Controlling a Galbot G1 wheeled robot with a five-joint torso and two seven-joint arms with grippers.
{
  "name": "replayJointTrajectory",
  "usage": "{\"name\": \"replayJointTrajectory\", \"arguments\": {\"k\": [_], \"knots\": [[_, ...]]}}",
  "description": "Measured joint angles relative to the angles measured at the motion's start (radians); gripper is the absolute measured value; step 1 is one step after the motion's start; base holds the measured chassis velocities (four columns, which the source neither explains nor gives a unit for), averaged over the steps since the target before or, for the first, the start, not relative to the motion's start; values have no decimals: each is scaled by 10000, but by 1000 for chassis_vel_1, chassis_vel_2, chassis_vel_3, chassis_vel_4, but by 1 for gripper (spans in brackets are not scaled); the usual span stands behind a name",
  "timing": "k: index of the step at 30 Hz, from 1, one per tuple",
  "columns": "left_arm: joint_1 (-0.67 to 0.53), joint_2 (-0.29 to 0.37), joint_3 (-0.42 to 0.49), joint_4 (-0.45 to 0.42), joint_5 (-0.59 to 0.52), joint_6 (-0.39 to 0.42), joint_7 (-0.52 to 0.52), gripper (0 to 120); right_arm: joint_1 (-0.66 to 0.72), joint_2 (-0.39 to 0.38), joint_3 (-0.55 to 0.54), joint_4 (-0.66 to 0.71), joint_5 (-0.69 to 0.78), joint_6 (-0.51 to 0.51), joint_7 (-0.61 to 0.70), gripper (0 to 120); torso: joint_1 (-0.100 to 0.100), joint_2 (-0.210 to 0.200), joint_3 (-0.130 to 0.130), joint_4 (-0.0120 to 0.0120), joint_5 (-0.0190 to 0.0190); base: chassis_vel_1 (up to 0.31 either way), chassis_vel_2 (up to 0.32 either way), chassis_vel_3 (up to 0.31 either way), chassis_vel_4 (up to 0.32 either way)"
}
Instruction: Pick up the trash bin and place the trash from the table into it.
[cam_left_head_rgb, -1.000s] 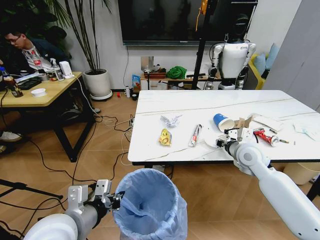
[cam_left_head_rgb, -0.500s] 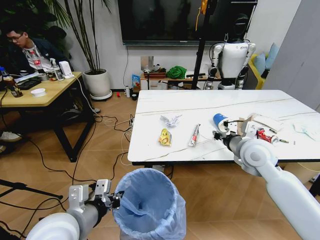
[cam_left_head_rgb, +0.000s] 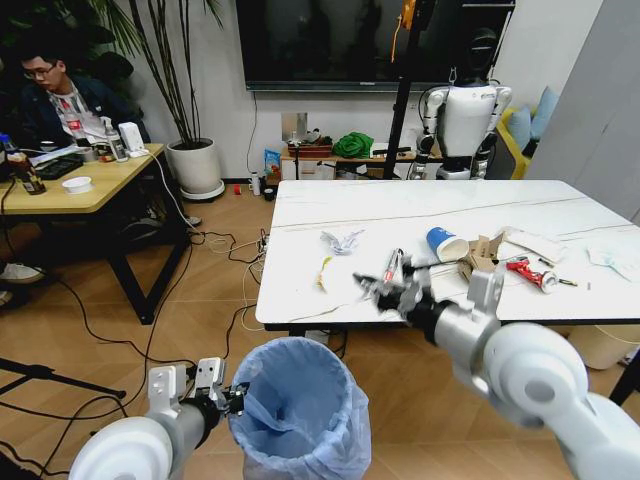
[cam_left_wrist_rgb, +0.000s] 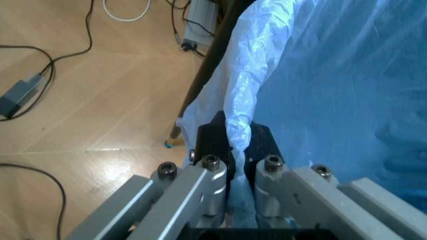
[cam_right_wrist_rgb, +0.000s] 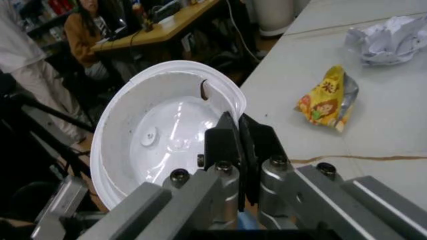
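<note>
The trash bin (cam_left_head_rgb: 300, 412), lined with a light-blue bag (cam_left_wrist_rgb: 333, 75), hangs low in front of the table (cam_left_head_rgb: 400, 210). My left gripper (cam_left_head_rgb: 226, 398) (cam_left_wrist_rgb: 237, 150) is shut on its rim and bag edge. At the table's front edge, above and behind the bin, my right gripper (cam_left_head_rgb: 380, 292) (cam_right_wrist_rgb: 240, 145) is shut on the rim of a round white lid (cam_right_wrist_rgb: 167, 135). The trash on the table includes a yellow wrapper (cam_right_wrist_rgb: 327, 97), crumpled paper (cam_left_head_rgb: 343, 240) (cam_right_wrist_rgb: 390, 37), a tube (cam_left_head_rgb: 391, 264), a blue cup (cam_left_head_rgb: 440, 243), torn cardboard (cam_left_head_rgb: 482, 250) and white packets (cam_left_head_rgb: 535, 243).
A wooden desk (cam_left_head_rgb: 70, 185) stands at the left, with cables (cam_left_head_rgb: 100, 330) on the floor between it and me. A potted plant (cam_left_head_rgb: 195, 165) and another robot (cam_left_head_rgb: 465, 115) stand beyond the table. A cream bin (cam_left_head_rgb: 605, 345) sits under the table's right end.
My right arm has swung left from beside the blue cup to the table's front edge, carrying the white lid. The left gripper and bin have stayed in place.
</note>
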Motion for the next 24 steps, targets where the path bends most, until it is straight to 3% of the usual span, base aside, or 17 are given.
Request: {"name": "replayJointTrajectory", "arguments": {"k": [15,24], "knots": [[-1741,-321,1734,548,-173,0,-473,0,-2110,-620,-156,706,-2060,-202,-399,0,0,0,1,-1,2,0,0,0,0],[-2022,-490,2095,687,-190,0,-531,0,-2619,-598,-35,1006,-2230,-450,-417,32,0,0,1,1,1,0,0,0,0]]}}
